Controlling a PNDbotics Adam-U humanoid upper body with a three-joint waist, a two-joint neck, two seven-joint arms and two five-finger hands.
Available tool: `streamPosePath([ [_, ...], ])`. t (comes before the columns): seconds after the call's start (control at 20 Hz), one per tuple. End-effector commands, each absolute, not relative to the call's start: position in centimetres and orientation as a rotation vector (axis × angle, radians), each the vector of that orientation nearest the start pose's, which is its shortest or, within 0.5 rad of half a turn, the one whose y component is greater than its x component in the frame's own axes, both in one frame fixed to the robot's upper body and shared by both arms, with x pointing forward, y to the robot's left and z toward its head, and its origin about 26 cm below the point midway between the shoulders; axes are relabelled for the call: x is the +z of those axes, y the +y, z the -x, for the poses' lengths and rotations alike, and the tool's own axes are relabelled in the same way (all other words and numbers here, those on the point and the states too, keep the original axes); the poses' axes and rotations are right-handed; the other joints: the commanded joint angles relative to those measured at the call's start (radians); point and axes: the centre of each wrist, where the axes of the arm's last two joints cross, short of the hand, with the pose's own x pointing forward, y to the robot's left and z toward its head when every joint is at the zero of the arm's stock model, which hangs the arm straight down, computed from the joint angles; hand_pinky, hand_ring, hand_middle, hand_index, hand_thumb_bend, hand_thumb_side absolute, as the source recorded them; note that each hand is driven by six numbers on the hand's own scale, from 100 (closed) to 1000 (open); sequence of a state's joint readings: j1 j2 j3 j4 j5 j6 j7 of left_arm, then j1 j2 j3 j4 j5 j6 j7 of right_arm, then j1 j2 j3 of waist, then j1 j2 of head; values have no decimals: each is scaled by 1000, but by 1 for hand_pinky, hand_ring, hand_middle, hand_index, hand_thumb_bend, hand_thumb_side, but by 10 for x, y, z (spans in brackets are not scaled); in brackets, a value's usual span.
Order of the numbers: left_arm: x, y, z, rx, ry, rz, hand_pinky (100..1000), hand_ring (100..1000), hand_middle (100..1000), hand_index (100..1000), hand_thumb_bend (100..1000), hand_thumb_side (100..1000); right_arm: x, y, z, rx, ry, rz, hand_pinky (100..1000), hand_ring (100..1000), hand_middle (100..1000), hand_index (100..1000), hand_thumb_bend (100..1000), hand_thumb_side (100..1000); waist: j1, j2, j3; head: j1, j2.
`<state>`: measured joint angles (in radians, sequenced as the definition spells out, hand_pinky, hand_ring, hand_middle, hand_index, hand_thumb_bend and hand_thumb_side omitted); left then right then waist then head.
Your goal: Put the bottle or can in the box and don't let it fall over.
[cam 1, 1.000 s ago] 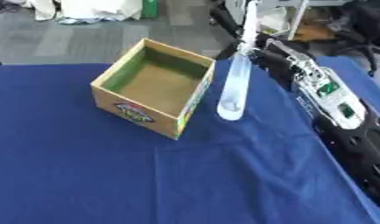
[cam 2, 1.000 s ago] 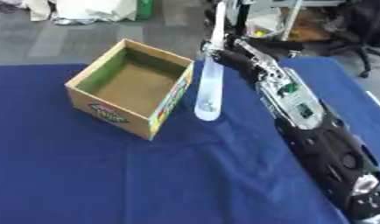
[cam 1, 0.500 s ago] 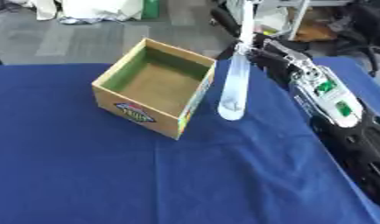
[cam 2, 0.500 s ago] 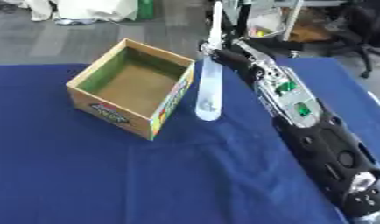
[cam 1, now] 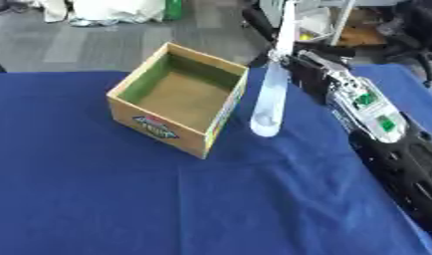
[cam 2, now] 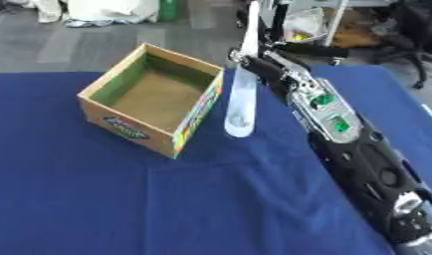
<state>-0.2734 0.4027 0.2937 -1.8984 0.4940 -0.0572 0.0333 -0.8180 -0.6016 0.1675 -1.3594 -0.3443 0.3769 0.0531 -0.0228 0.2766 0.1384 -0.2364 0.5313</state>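
Cardboard box (cam 1: 180, 103) beside bottle (cam 1: 270, 97).

The worktop (cam 1: 124, 199), covered in a creased blue cloth (cam 1: 280, 189), carries an open cardboard box (cam 1: 179, 98) set askew toward its far side, with a pale, clear bottle (cam 1: 268, 102) just beside the box's right wall.

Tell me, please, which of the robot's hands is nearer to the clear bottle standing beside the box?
The right. The right hand is at the clear bottle, against its upper part, reaching in from the far right side. The left hand shows in neither view.
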Motion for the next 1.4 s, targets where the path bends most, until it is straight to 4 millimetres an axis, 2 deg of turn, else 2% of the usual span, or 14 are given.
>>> streamPosePath([
  [0.05, 216, 354, -298, 108, -2331, 32, 917, 1000, 1000, 781, 423, 631, 273, -291, -422, 434, -1726, 125, 1000, 1000, 1000, 1000, 100, 555, 2, -14, 4, 0, -6],
  [0.25, 216, 353, -298, 105, -2331, 36, 916, 1000, 1000, 780, 422, 631, 270, -291, -422, 417, -1721, 119, 1000, 1000, 1000, 1000, 100, 536, 2, -13, 4, 0, -4],
  [0.55, 216, 353, -298, 101, -2330, 37, 916, 1000, 1000, 780, 421, 632, 262, -289, -425, 392, -1699, 105, 1000, 1000, 1000, 1000, 100, 562, 4, -10, 3, 1, -3],
  [1.4, 217, 352, -299, 92, -2332, 51, 916, 1000, 1000, 780, 418, 633, 240, -289, -432, 414, -1683, 103, 1000, 1000, 1000, 1000, 100, 488, 6, -5, 9, 1, -8],
])
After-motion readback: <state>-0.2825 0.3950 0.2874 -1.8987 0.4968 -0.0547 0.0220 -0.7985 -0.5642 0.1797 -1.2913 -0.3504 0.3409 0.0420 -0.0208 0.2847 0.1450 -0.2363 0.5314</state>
